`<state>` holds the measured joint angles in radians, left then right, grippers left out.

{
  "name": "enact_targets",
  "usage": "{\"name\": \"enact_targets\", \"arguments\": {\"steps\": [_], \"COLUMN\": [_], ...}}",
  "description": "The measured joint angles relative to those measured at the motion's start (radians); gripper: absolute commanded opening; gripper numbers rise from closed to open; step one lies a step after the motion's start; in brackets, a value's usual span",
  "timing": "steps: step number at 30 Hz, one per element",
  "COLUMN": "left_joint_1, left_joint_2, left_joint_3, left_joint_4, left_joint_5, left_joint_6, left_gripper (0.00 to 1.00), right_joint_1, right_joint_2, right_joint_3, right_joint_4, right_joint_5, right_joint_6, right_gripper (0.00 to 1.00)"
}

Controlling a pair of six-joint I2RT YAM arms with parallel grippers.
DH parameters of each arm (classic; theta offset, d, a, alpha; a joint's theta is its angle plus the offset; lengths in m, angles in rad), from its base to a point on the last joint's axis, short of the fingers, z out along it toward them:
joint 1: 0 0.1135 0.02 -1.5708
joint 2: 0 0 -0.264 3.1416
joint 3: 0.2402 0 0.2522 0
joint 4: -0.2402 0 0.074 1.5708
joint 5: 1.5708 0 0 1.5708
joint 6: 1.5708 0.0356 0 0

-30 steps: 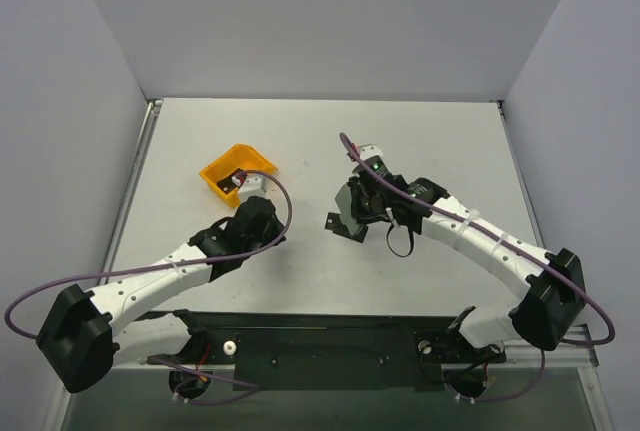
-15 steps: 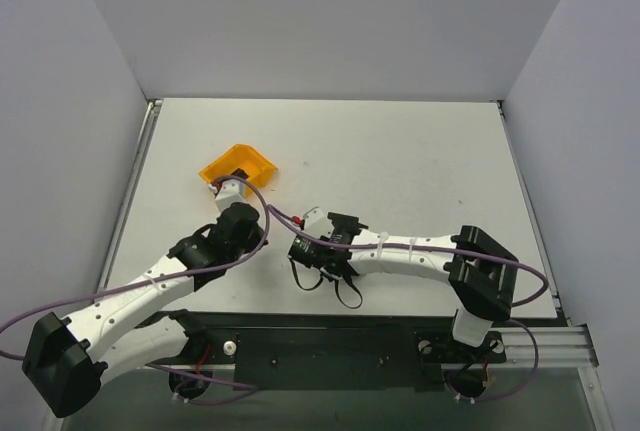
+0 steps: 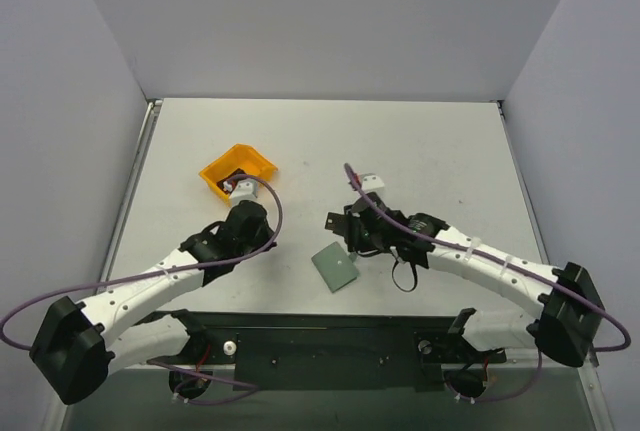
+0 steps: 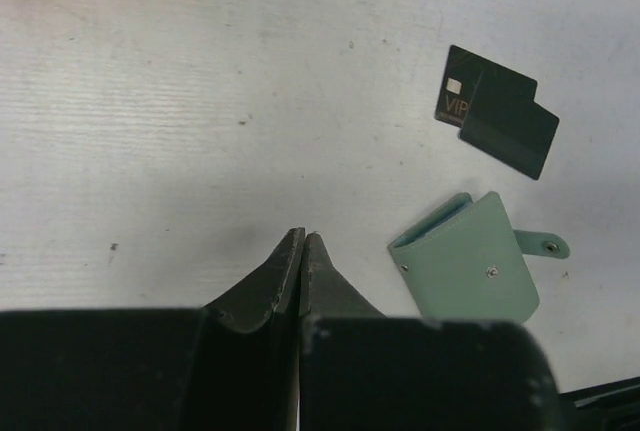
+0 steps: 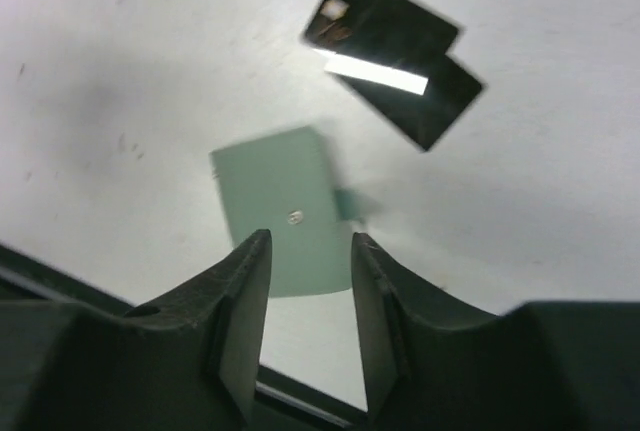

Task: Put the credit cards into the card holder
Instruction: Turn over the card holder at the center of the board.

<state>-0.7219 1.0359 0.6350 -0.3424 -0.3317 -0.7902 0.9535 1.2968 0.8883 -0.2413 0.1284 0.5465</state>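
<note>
Two black credit cards lie overlapping on the white table; in the top view only an edge of the cards shows beside the right wrist. The sage-green card holder lies folded flat nearer the front edge, snap tab out to its side. My right gripper hovers above the card holder, open, with nothing between its fingers. My left gripper is shut on nothing, low over bare table to the left of the card holder.
An orange plastic bin stands at the back left, just beyond the left wrist. The dark rail of the table's front edge runs close in front of the card holder. Grey walls close in the table on three sides.
The right gripper carried the card holder away from the cards toward the front edge, opened and let it go, then drew back. The left arm shifted only slightly.
</note>
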Motion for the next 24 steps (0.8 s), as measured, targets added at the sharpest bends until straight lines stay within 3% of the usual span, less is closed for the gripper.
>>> {"name": "enact_targets", "arguments": {"steps": [5,7,10,16,24], "left_joint_1": [-0.112,-0.162,-0.215,-0.242,-0.259], "left_joint_2": [0.111,0.181,0.293,0.455,0.532], "left_joint_3": [0.026,0.06,0.112,0.149,0.153], "left_joint_4": [0.088,0.129,0.192,0.295,0.328], "left_joint_5": [0.045,0.058,0.085,0.144,0.185], "left_joint_6": [0.04,0.05,0.061,0.064,0.061], "left_gripper": [0.0,0.0,0.0,0.0,0.0], "right_joint_1": [-0.212,-0.285,-0.352,-0.37,-0.372], "right_joint_2": [-0.112,-0.104,-0.078,0.019,0.124], "right_joint_3": [-0.066,-0.081,-0.114,-0.129,-0.151], "right_joint_4": [-0.03,-0.032,-0.031,-0.014,0.082], "right_joint_5": [0.023,0.007,-0.05,-0.201,-0.362], "right_joint_6": [0.031,0.038,0.037,0.016,-0.011], "right_gripper": [0.05,0.01,0.0,0.0,0.0]}}
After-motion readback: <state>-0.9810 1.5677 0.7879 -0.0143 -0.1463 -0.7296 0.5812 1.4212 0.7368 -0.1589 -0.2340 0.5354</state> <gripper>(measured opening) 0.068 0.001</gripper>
